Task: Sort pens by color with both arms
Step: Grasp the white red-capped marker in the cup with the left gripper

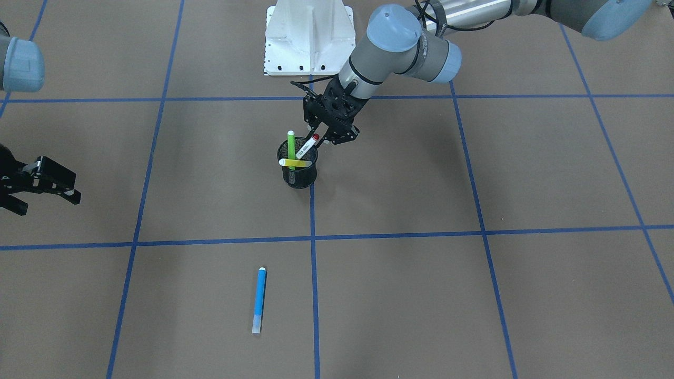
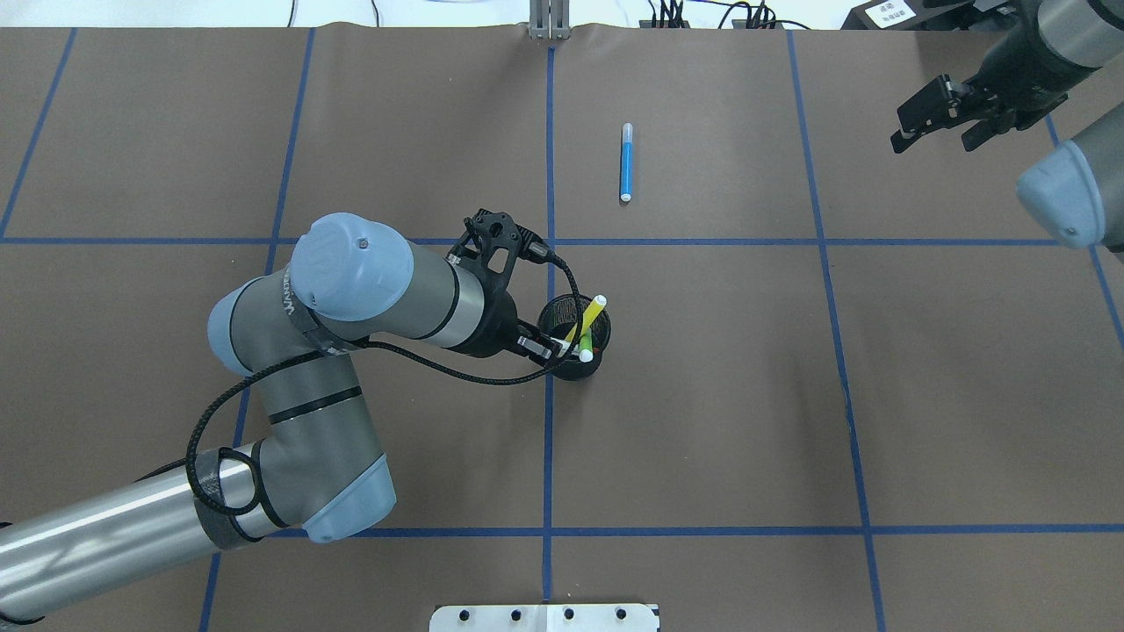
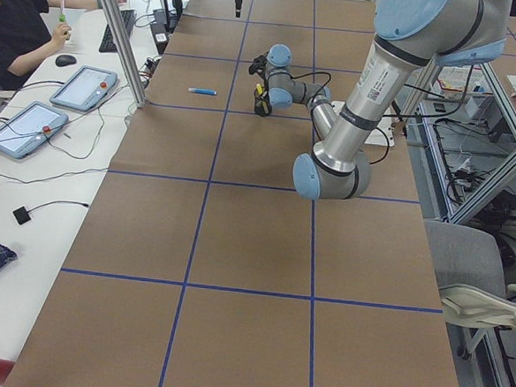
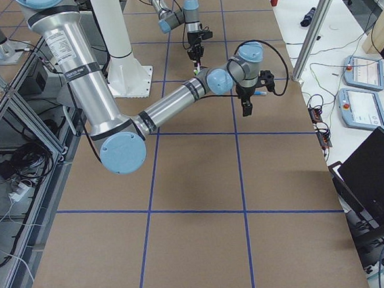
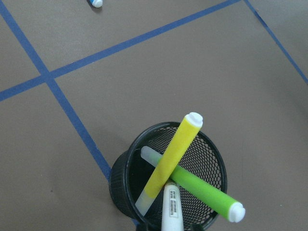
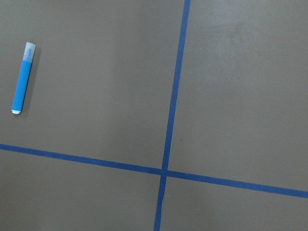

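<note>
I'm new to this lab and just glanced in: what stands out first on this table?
A black mesh cup mid-table catches the eye, holding a green pen, a yellow pen and a white pen with red cap, with the left gripper at its rim. A lone blue pen lies flat on the table, well away.

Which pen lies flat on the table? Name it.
The blue pen: it lies flat on the table, alone. The green pen, yellow pen and white pen lean inside the mesh cup.
</note>
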